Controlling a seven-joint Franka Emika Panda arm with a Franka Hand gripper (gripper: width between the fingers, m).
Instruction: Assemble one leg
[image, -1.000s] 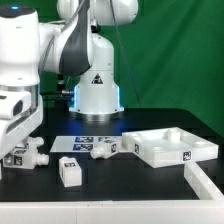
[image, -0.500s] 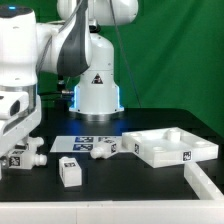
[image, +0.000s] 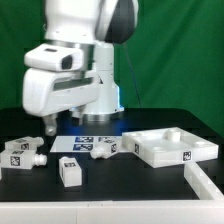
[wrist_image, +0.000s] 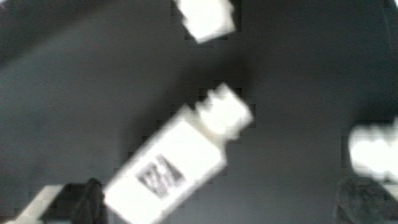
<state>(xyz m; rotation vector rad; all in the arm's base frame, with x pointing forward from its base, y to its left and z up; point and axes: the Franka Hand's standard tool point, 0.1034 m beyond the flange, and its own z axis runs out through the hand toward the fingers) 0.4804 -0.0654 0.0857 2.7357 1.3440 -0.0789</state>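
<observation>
Several white legs with tag stickers lie on the black table: two at the exterior view's left (image: 22, 152), one nearer the front (image: 70, 171), and one by the marker board (image: 103, 150) (image: 126, 145). My gripper (image: 61, 124) hangs above the table between the left legs and the marker board, and it holds nothing. The blurred wrist view shows one leg (wrist_image: 178, 158) lying aslant with its peg end away from the fingers. Its tagged end lies close to one dark finger (wrist_image: 54, 205). The fingers stand wide apart around my gripper (wrist_image: 214, 212).
The marker board (image: 85, 140) lies in front of the robot base. A white tray-like part (image: 170, 146) sits at the exterior view's right, with another white part (image: 206, 186) at the front right corner. Two more white pieces show in the wrist view (wrist_image: 208, 18) (wrist_image: 374, 145).
The arm has swung from the exterior view's left edge toward the middle. The left legs, earlier partly covered by the hand, now lie in full view. The legs have not visibly moved.
</observation>
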